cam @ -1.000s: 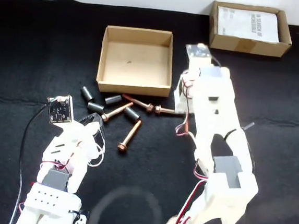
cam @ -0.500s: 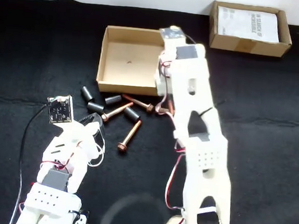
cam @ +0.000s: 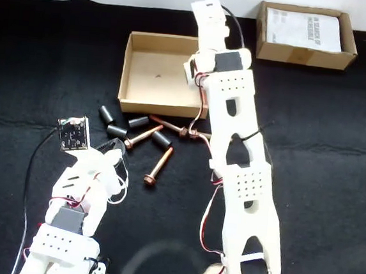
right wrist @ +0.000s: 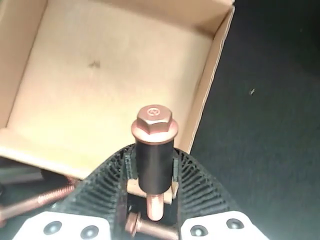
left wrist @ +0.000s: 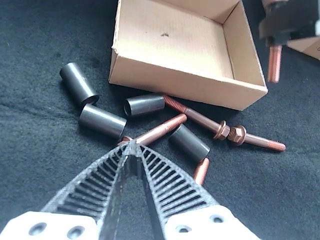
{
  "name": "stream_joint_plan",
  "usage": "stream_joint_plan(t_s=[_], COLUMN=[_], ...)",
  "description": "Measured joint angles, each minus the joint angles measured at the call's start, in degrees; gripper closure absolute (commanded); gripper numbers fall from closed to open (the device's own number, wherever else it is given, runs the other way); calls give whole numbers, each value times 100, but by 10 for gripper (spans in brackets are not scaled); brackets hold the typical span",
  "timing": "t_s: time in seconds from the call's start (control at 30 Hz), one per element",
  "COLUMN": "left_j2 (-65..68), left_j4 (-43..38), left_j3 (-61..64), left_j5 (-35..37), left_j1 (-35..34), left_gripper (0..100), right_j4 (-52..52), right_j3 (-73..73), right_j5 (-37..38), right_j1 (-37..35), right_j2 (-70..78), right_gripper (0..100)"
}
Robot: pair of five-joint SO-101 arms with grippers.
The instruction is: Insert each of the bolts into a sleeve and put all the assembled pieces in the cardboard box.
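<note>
My right gripper (right wrist: 154, 161) is shut on an assembled piece: a copper bolt (right wrist: 154, 123) standing upright in a dark sleeve (right wrist: 154, 170). It hangs over the right wall of the open cardboard box (right wrist: 207, 95). In the high view the right arm (cam: 228, 96) stretches to the box (cam: 133, 62). My left gripper (left wrist: 131, 148) is shut on nothing, its tips by a bolt (left wrist: 161, 130) on the mat. Several loose sleeves (left wrist: 102, 121) and bolts (left wrist: 255, 140) lie in front of the box (left wrist: 185, 82). The left gripper (cam: 119, 147) sits at the lower left.
A second cardboard box (cam: 304, 54) holding a printed sheet stands at the back right. The black mat (cam: 335, 157) is bare to the right of the right arm. The mat's far edge meets a white wall.
The right arm swung left and away from its base, carrying the assembled piece from right of the box to over the box's right wall. The left arm stayed still.
</note>
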Motion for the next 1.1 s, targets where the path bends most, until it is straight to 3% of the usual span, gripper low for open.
stream_joint_plan(t_s=[0.4,0.57,0.77,0.93,1.1], left_j2=[-862,-897,-897,-897,-897], left_j4=[853,862,862,862,862], left_j3=[0,0,0,0,0], left_j5=[0,0,0,0,0], left_j1=[26,26,26,26,26], left_gripper=[990,990,990,990,990], right_j4=[-1477,-1635,-1644,-1002,730], right_j3=[624,633,615,-18,-1591], right_j5=[404,791,853,853,870], right_j1=[0,-79,-141,-149,-308], right_j2=[730,800,782,782,774], right_gripper=[987,845,833,833,833])
